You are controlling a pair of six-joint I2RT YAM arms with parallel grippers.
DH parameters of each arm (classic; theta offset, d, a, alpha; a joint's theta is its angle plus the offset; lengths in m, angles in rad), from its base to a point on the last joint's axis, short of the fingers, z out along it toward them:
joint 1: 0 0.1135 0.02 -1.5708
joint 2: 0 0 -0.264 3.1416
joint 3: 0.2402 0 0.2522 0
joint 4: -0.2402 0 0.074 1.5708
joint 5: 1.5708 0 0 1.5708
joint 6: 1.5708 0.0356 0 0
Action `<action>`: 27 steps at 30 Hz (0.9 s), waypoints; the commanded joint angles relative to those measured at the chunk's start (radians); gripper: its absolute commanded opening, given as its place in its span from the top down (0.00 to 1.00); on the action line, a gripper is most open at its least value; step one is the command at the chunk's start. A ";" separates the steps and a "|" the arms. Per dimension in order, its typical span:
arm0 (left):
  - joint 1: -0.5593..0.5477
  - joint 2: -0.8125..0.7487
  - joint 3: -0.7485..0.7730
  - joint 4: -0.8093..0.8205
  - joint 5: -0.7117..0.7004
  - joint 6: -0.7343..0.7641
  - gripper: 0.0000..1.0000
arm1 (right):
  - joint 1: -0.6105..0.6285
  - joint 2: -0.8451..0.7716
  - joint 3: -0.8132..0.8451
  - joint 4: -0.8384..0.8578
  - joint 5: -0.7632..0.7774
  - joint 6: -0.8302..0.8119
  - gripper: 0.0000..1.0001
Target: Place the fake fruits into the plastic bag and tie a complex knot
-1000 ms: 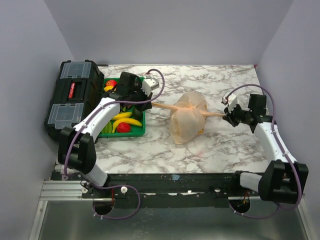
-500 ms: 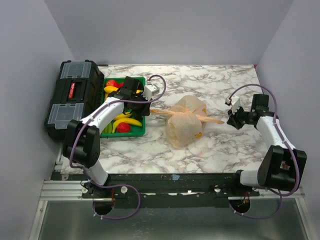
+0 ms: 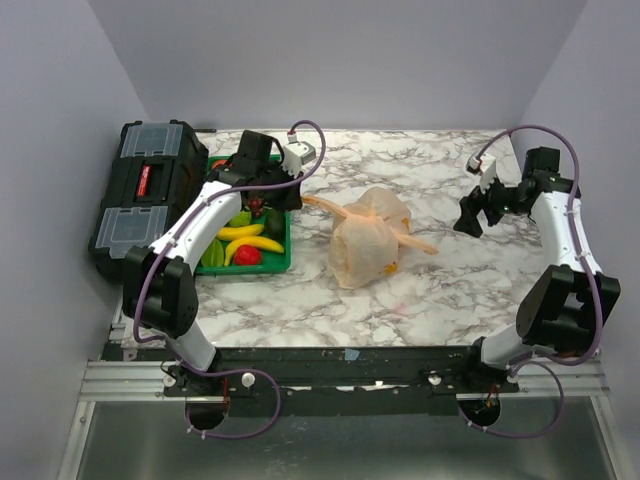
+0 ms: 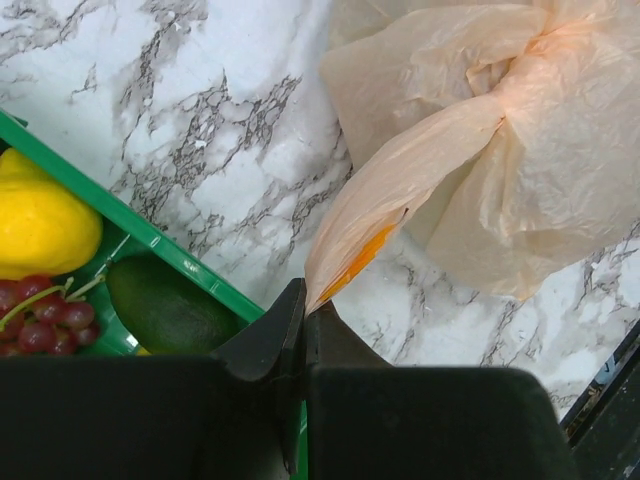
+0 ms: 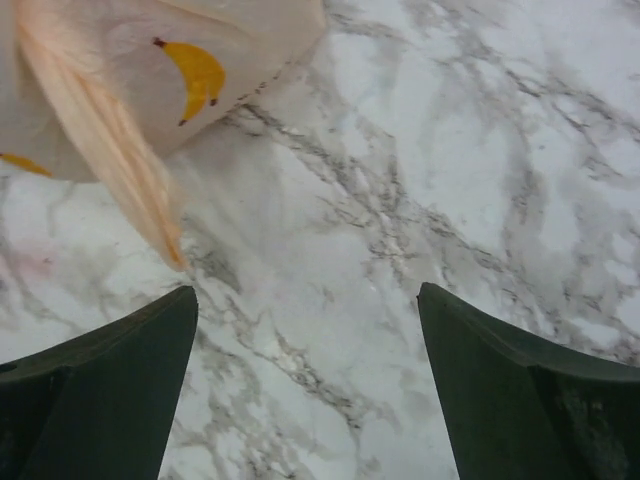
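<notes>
Your left pincer (image 4: 303, 305) is clamped on a thin tail of the knotted pale peach-orange plastic bag (image 3: 366, 248), which lies on the table (image 3: 450, 292) right of the green rectangular tray (image 3: 256, 268). Farther right of that tray, your right pincer (image 3: 470, 217) gapes apart, empty.

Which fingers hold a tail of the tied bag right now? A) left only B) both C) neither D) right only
A: left fingers are pinched shut on one tail of the plastic bag; right fingers stand open over the marble table, the other tail lying free.
</notes>
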 commanded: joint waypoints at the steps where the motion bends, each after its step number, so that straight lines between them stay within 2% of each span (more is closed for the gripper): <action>1: -0.021 -0.011 0.023 -0.037 0.051 -0.020 1.00 | 0.057 0.024 0.043 -0.345 -0.094 -0.168 0.01; 4: -0.032 -0.019 0.001 -0.026 0.055 -0.026 1.00 | 0.124 -0.028 -0.050 -0.230 -0.062 -0.097 0.02; 12: -0.039 -0.020 -0.009 -0.027 0.060 -0.021 1.00 | 0.354 -0.030 -0.209 0.084 0.054 0.130 0.19; 15: -0.038 -0.020 -0.009 -0.033 0.059 -0.014 1.00 | 0.379 -0.005 -0.259 0.243 0.151 0.214 0.38; 18: -0.038 -0.027 -0.020 -0.041 0.053 0.002 1.00 | 0.382 0.023 -0.259 0.276 0.218 0.224 0.54; 20: -0.037 -0.036 -0.035 -0.041 0.042 0.008 1.00 | 0.382 0.021 -0.248 0.263 0.249 0.238 0.77; 21: -0.032 -0.041 -0.043 -0.041 0.034 0.014 1.00 | 0.376 0.011 -0.243 0.256 0.257 0.262 0.93; 22: -0.028 -0.047 -0.051 -0.043 0.024 0.028 1.00 | 0.367 -0.003 -0.240 0.245 0.257 0.276 0.99; 27: 0.043 -0.069 -0.080 -0.041 -0.036 0.067 1.00 | 0.270 -0.072 -0.242 0.287 0.305 0.304 0.99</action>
